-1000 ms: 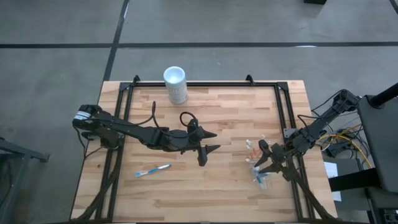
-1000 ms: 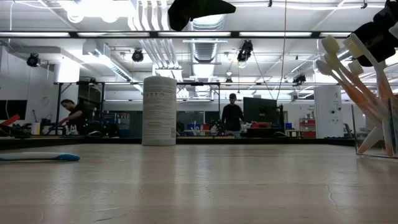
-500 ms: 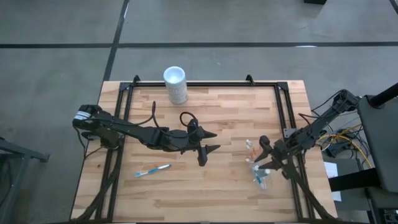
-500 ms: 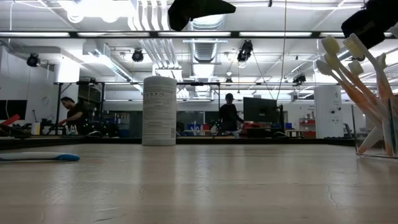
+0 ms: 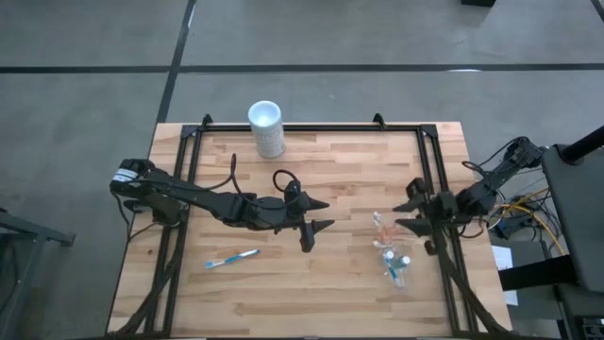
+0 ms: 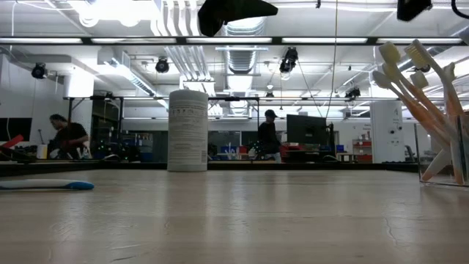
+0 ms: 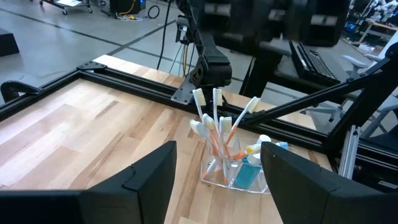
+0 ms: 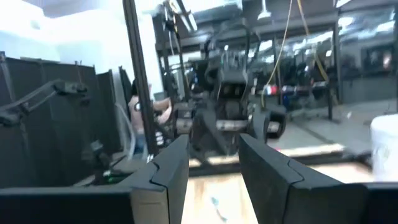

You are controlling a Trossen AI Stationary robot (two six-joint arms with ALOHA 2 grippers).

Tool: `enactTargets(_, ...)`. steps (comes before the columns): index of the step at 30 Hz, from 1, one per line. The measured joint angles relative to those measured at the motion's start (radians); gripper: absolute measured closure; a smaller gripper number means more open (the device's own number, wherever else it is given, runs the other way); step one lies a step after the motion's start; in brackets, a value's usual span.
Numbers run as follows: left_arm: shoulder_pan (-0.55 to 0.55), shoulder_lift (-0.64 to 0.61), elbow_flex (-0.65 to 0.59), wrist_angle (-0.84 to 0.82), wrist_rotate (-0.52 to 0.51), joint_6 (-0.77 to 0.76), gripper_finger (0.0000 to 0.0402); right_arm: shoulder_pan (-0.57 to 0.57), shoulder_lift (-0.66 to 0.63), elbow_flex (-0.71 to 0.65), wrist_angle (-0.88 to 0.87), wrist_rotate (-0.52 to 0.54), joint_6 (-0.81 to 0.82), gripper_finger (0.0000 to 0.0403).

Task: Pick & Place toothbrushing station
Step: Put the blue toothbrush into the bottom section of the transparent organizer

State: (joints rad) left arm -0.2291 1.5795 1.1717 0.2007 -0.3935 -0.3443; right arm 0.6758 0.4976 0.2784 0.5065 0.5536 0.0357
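Toothbrush holder: small clear plastic cup standing on the tabletop near the right edge, just inside the black frame rail. It holds a bunch of orange-and-white toothbrushes, heads up, fanned slightly outward, with blue-and-white pieces and small caps low in the cup. Long axis of the brushes: roughly upright, leaning a little. The low view shows the cup at the far right edge of the picture, handles splayed.

One more brush, blue-and-white, lies flat on the tabletop well apart from the cup, toward the left front. Its long axis runs across the table, slightly slanted.

Right gripper: raised, just beside the cup on the side toward the back of the table. Jaws part open, holding nothing visible. Its own wrist view looks level across the room, not down at the cup, so the jaws are not aligned on it.

Left gripper: mid-table, jaws wide and empty, pointing toward the cup. The cup sits framed between the two fingers in the left wrist view, some way ahead.

Judgement: right arm is nearer the cup; left arm is nearer the loose brush. A white cup stands at the back edge, not involved.
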Motion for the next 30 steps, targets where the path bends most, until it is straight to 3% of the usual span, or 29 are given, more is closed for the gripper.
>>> enactTargets(11, 0.0, 0.0, 0.0, 0.0, 0.0, 0.0, 0.0163, 0.0, 0.003, 0.126, -0.002, -0.002, -0.173, 0.0273)
enactTargets(30, 0.0, 0.0, 0.0, -0.001, 0.003, 0.002, 0.0163, 0.0, 0.002, 0.188, -0.002, -0.004, -0.174, 0.0271)
